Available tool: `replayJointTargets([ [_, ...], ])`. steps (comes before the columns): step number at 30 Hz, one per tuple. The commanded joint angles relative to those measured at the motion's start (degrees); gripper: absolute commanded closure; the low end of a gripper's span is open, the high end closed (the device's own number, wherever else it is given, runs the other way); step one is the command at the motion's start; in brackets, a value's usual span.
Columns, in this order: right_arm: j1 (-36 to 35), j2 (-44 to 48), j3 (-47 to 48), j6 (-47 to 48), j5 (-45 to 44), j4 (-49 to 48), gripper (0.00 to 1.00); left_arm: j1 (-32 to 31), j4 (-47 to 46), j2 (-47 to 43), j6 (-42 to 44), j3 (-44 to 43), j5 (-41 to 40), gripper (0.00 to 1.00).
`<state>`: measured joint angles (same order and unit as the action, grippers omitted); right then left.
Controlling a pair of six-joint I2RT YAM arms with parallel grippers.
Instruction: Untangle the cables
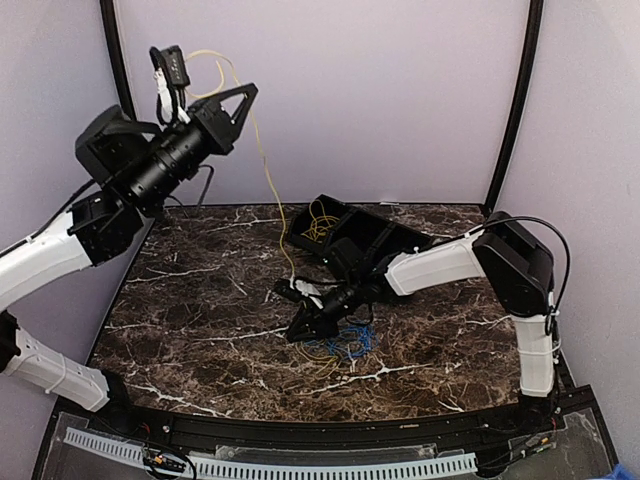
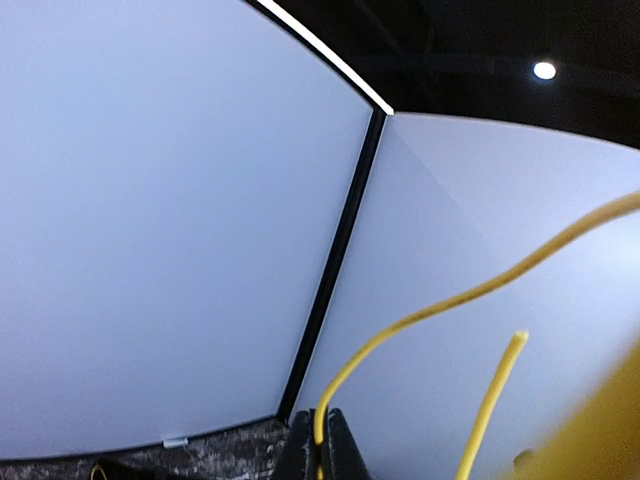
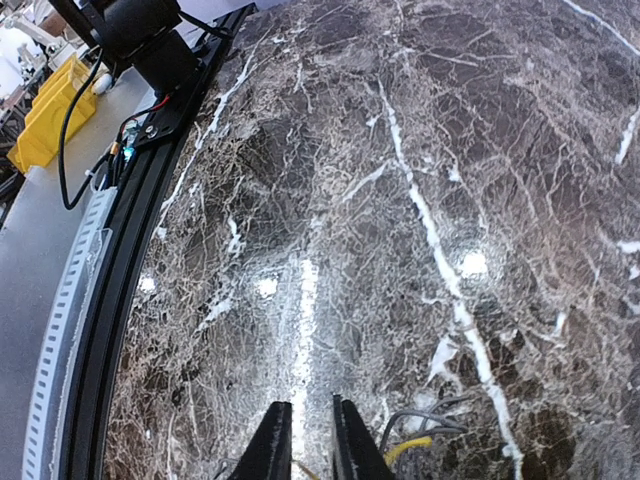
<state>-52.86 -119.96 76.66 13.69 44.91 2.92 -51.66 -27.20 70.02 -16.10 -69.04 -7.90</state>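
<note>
Two thin cables lie knotted together just below the centre of the overhead view. The blue cable is a small scribble of loops on the dark marble table. The yellow cable runs through it, then climbs in one long strand to the upper left of the frame. More yellow loops sit in a black tray right of centre, towards the back.

The left gripper is raised high at upper left. Its wrist view shows the fingers pressed together on the yellow strand, which comes out from between the tips.

The right gripper sits low on the table at the left edge of the tangle. Its fingers are near each other with a narrow slit between them. I cannot tell whether they pinch anything.

What could go wrong: if the raised arm pulls further while nothing pins the blue loops, the whole tangle may lift or cinch tighter. The thin yellow strand could also slip from the left fingers. The low claw could catch both colours at once.
</note>
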Motion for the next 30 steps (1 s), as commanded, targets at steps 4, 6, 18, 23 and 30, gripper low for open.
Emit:
replayJointTargets([
  [4, 1.12, -1.79, -0.43, -1.87, 0.45, 0.50, 0.79, -0.15, 8.43, 2.61, 9.91, -23.53, -5.33, 1.00],
  [6, 2.08, -2.10, -0.20, -2.15, 0.96, 1.31, 0.79, -0.11, 7.81, 4.10, 11.60, -26.19, -6.46, 1.00],
  [18, 4.39, 8.86, -2.62, 6.30, 0.77, 9.37, 0.56, 0.01, 13.38, 13.66, 17.86, -38.25, -11.20, 1.00],
  [23, 5.30, 18.03, 0.90, 16.59, 4.46, 24.38, 0.41, 2.42, 22.07, 18.32, 12.09, -40.65, -11.39, 1.00],
  [30, 7.37, 31.03, -3.09, 22.13, 1.26, 34.47, 0.33, 9.18, 26.81, 23.66, 2.40, -41.16, -3.85, 1.00],
])
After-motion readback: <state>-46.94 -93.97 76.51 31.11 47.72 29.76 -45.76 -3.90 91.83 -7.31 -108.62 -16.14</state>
